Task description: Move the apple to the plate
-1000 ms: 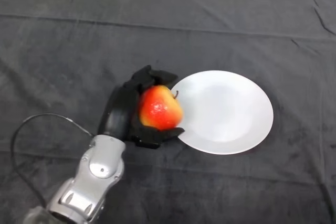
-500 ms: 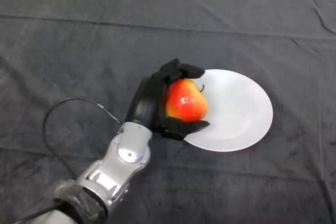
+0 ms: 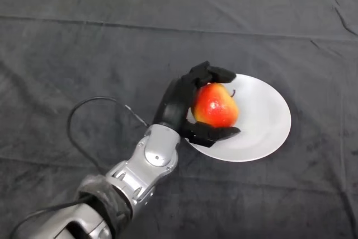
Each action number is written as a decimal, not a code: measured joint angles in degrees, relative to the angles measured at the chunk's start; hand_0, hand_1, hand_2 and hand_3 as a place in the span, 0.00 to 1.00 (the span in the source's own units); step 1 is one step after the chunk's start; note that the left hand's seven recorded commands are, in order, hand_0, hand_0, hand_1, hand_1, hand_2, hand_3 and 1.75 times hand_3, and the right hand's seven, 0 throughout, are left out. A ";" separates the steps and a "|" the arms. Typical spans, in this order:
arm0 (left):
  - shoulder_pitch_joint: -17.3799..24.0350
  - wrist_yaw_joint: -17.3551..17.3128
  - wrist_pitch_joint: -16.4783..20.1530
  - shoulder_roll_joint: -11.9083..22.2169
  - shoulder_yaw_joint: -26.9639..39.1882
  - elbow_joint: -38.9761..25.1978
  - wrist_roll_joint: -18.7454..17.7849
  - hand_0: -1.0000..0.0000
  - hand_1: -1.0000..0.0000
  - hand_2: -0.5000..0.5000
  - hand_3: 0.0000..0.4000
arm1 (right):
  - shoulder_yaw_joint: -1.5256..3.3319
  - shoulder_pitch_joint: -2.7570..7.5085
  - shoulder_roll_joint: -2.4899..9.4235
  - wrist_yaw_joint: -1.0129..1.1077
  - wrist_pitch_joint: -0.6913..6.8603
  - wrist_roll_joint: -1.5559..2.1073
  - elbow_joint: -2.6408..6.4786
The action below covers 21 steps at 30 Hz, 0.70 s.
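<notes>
Head view: the hand (image 3: 178, 103) is carrying the apple (image 3: 215, 106) rightward, and over the last second it's been covering good ground. A second ago the apple was hanging just off the plate's (image 3: 267, 121) left rim over the cloth (image 3: 84, 54); half a second ago it was crossing the rim; now it's sitting over the left part of the plate, stem pointing up and to the right. The fingers and thumb are curling round the apple from the far and near sides, pinching it between them, so the hold hasn't loosened. I can't tell if the apple is touching the plate or hovering just above it. The plate itself isn't shifting at all.

My read: the carry is basically wrapping up, and lowering and letting go is what's left.

Labels or writing: not seeing any on the apple, plate, cloth or arm.
</notes>
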 measured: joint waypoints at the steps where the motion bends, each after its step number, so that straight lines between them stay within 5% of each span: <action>1: -0.34 0.01 0.00 -0.29 0.00 0.45 -0.67 0.00 0.00 0.50 1.00 | 0.00 0.00 0.00 0.00 0.00 0.00 0.00; 15: -2.96 0.07 -0.26 -1.13 -5.45 2.45 -6.87 0.02 0.05 0.49 0.98 | -0.04 0.00 0.00 0.02 0.00 0.00 0.00; 16: -3.07 0.05 -0.41 -1.09 -6.31 2.89 -7.24 0.39 0.49 0.45 0.61 | -0.04 0.00 0.00 0.02 0.00 0.00 0.00; 18: -3.08 0.03 -0.56 -1.27 -6.88 3.79 -7.87 0.51 0.73 0.39 0.49 | -0.04 0.00 0.00 0.03 0.00 0.00 0.00; 19: -3.07 0.02 -0.56 -1.27 -6.94 4.05 -7.97 0.92 1.00 0.46 0.08 | -0.04 0.00 0.00 0.03 0.00 0.00 0.00; 21: -3.09 -0.01 -0.61 -1.23 -7.07 4.09 -8.11 1.00 1.00 0.50 0.00 | -0.04 0.00 0.00 0.03 0.00 0.00 0.00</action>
